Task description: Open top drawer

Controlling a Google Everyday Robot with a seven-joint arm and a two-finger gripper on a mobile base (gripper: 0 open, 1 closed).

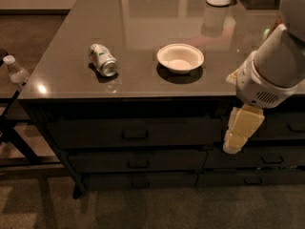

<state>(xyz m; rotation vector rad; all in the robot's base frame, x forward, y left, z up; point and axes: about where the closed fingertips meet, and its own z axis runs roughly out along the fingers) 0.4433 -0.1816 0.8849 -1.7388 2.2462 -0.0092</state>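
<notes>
dark top drawer point(134, 133) seems shut, tool point(234, 143) at its right

Dim light, countertop point(143, 23) glare; pale tool point(235, 143) hangs at right.

The gripper point(237, 136) is held pointing downward in front of the dark drawer fronts, just right of the top drawer point(90, 133), which is seen shut beneath the countertop point(143, 18). On the countertop, a can point(103, 60) is laid on its side, left of a white bowl point(180, 57) and apart from it. A plastic bottle point(15, 70) is seen beyond the left edge.
</notes>
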